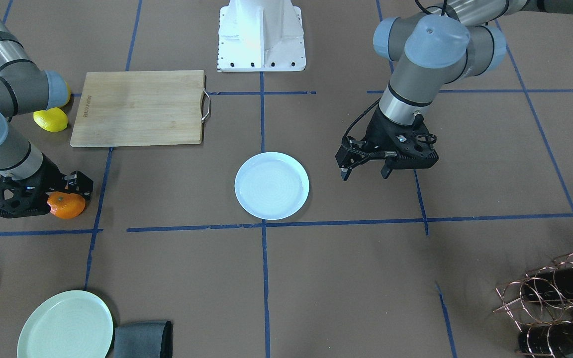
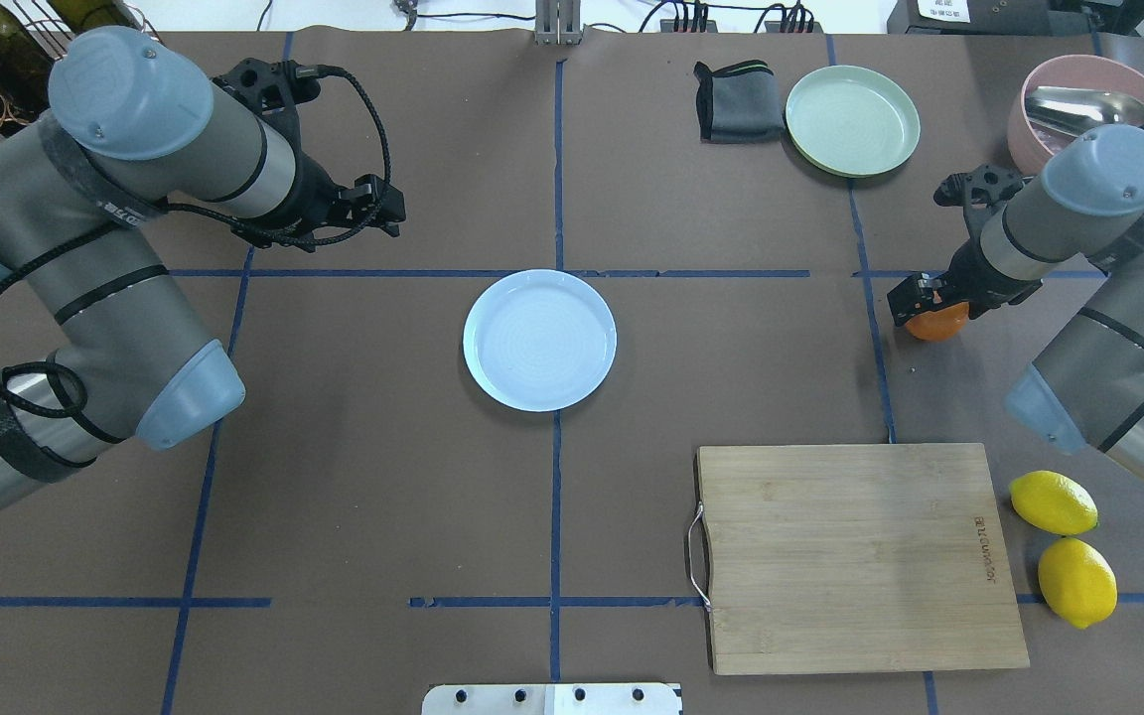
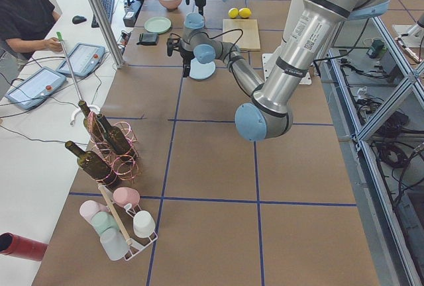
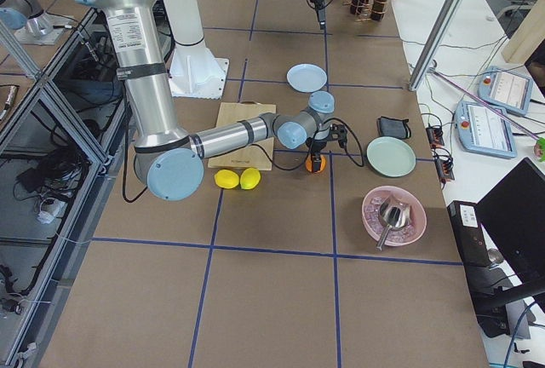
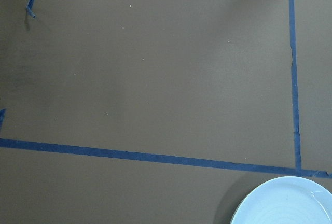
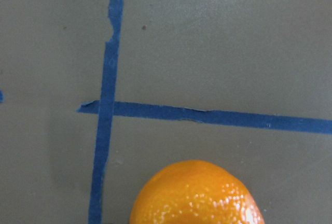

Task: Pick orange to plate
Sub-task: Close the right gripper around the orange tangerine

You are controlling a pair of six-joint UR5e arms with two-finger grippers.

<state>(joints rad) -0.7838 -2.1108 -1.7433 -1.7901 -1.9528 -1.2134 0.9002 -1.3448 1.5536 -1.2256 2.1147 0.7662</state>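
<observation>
On the brown surface (image 2: 383,447) the grasp is judged to be in hand: the right tool (image 2: 929,298) is set low over the orange (image 2: 936,324) at the overhead view's right edge, though whether the fruit is pinched cannot be told, and the left tool (image 1: 365,171) is held spread and empty. A sure grip, a lift and a carry leftward to the frame's centre are called for next. A metal ladle (image 2: 1078,104) is held in the pink bowl (image 2: 1017,129) at upper right, whereas the green plate (image 2: 852,121) and the smaller bluish-white plate (image 2: 539,340) at centre are seen empty.
</observation>
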